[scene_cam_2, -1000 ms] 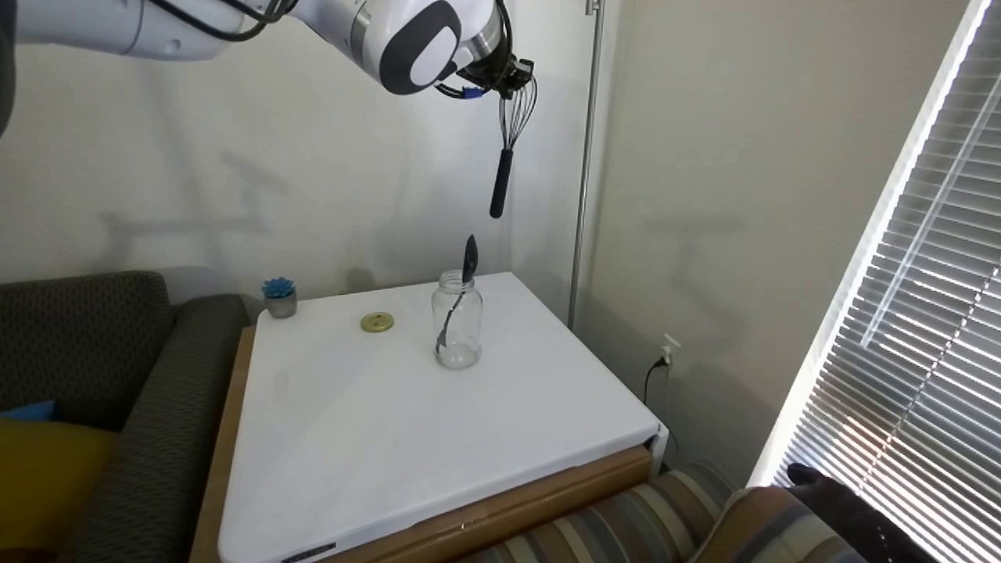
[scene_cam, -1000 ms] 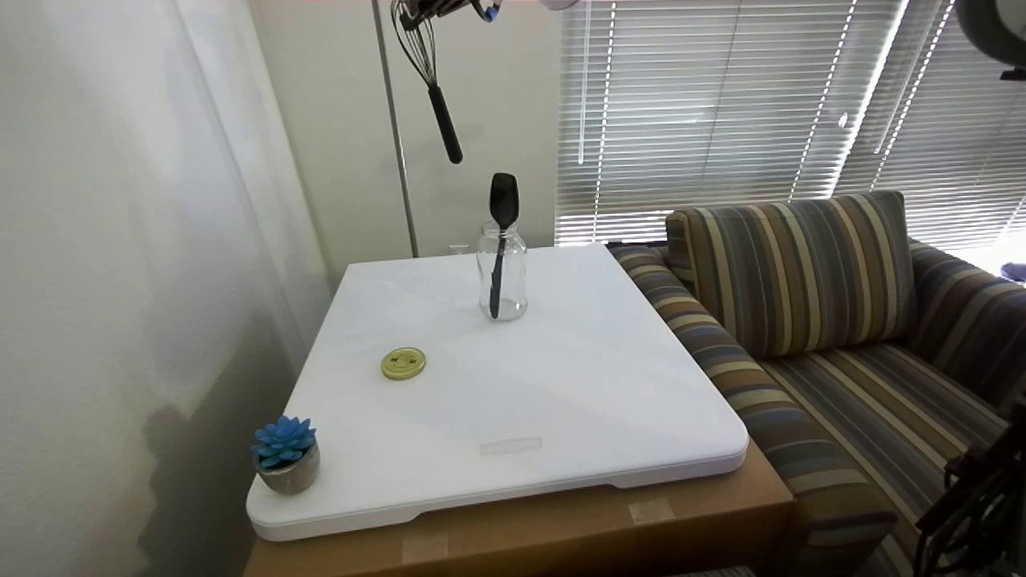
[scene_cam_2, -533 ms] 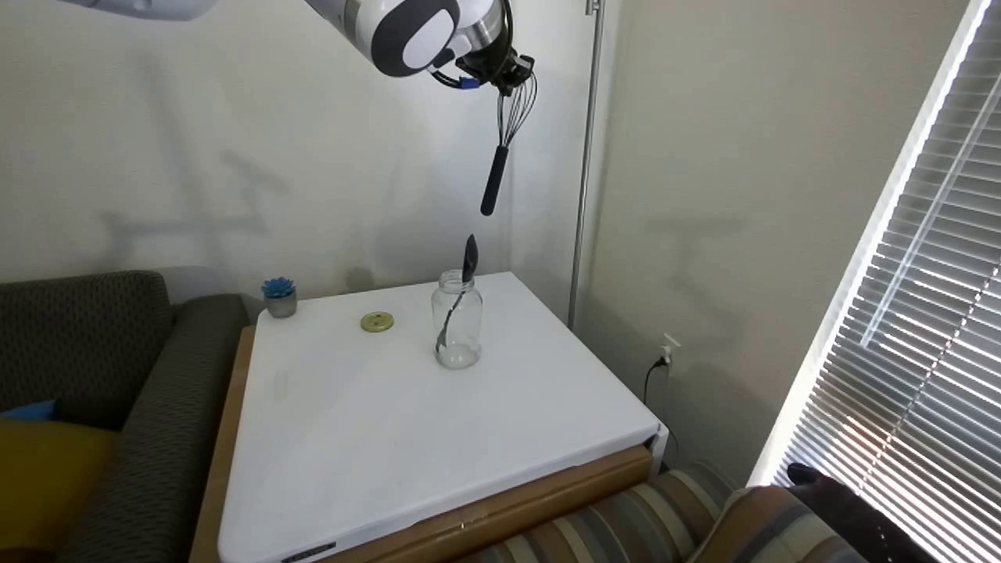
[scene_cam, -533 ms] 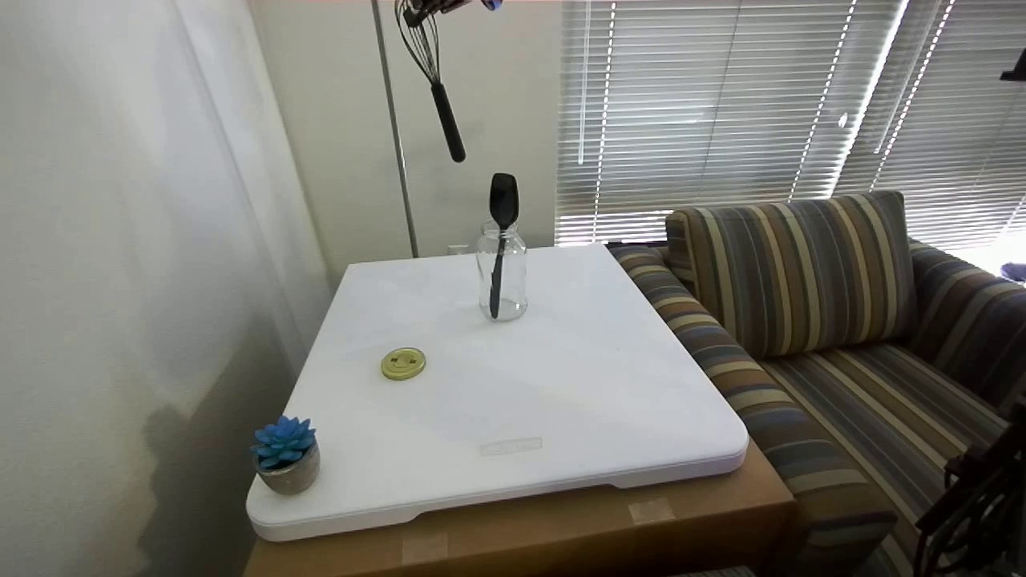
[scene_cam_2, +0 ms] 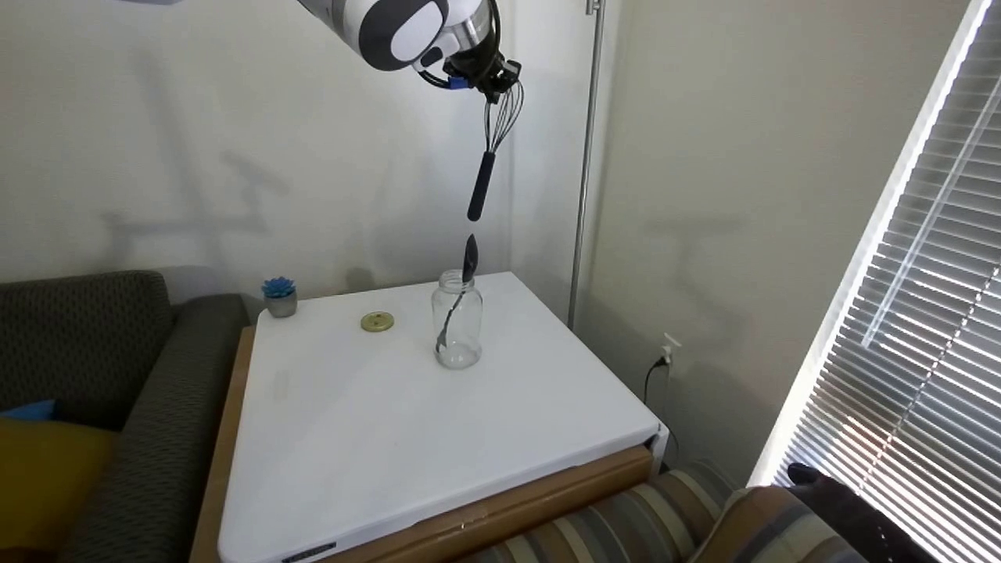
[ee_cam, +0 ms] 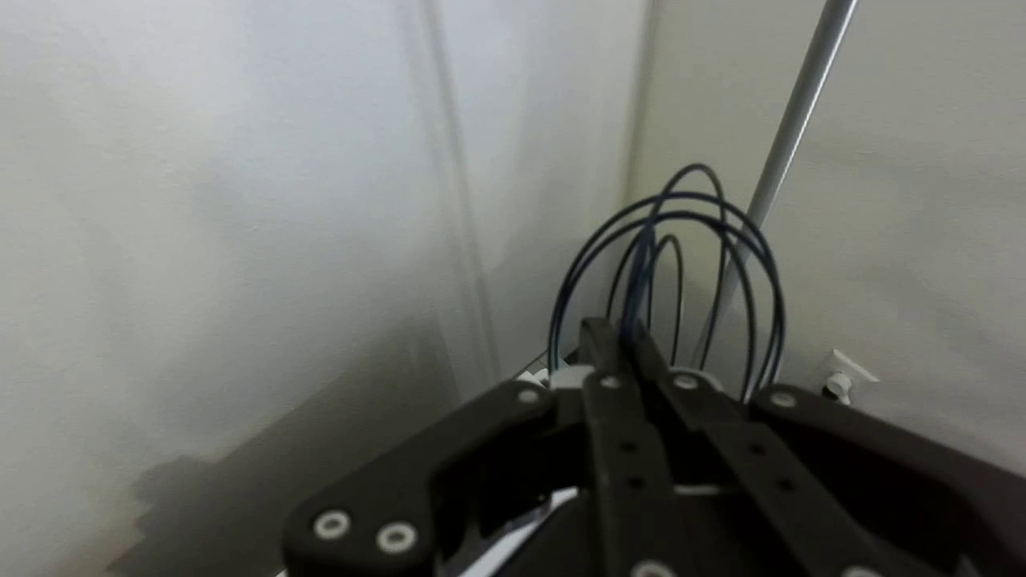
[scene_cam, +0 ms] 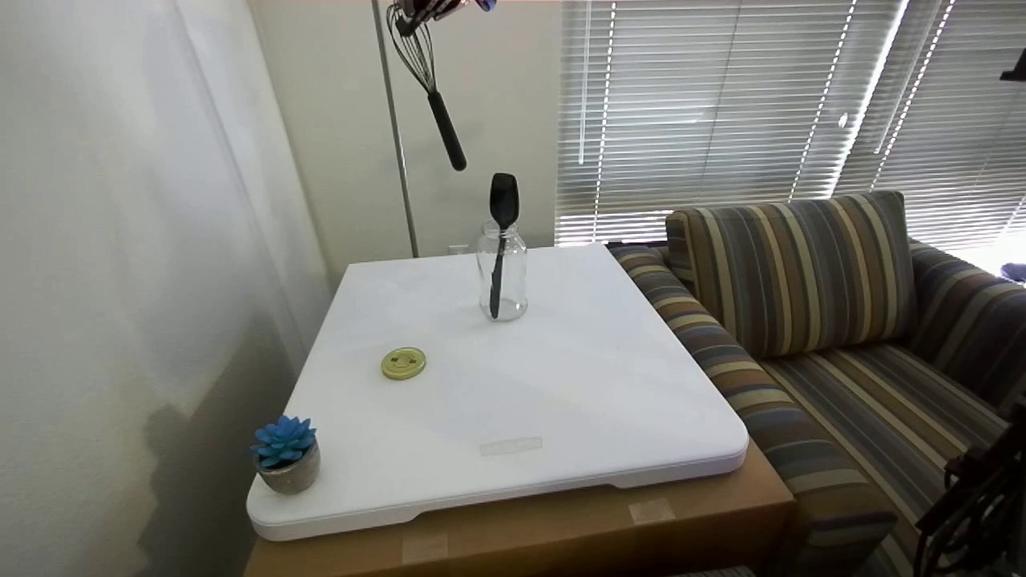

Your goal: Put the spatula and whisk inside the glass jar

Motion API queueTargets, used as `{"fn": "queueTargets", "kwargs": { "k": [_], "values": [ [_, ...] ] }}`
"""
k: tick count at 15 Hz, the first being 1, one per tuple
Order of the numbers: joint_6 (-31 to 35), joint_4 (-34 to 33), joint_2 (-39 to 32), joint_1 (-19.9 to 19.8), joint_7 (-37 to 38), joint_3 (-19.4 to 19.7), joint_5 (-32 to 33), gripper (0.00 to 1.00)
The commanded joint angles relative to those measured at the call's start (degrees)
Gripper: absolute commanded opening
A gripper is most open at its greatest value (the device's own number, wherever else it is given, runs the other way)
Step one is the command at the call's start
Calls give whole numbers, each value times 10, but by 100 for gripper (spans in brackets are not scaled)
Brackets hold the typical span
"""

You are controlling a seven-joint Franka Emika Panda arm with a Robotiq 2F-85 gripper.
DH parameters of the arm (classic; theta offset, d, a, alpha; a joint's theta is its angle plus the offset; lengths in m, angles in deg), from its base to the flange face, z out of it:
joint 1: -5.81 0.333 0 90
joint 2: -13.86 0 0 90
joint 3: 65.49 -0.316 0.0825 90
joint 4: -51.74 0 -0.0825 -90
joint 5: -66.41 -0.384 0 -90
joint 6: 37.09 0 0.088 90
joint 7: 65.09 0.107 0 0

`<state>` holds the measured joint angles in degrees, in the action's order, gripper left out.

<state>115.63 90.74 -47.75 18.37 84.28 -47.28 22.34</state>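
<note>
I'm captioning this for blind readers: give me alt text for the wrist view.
A dark pincer is closed on the wire head of a whisk, whose loops arch above it. Behind are pale walls, a slanting metal pole and, lower right, a wall outlet.

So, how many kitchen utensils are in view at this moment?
2. The spatula leans inside the glass jar, head up above the rim; the whisk hangs handle down from the gripper, which is shut on its wires. No others show.

Home living room: striped armchair (scene_cam: 793,328), window blinds (scene_cam: 697,120).
</note>
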Motion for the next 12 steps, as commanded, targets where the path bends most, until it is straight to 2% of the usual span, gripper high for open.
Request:
{"fn": "queueTargets", "kwargs": {
  "k": [1,8,12],
  "values": [
    [0,0,0,0,0,0,0,1],
    [-7,16,7,9,0,-2,-6,1],
    [-15,54,36,25,0,20,-12,1]
  ]
}}
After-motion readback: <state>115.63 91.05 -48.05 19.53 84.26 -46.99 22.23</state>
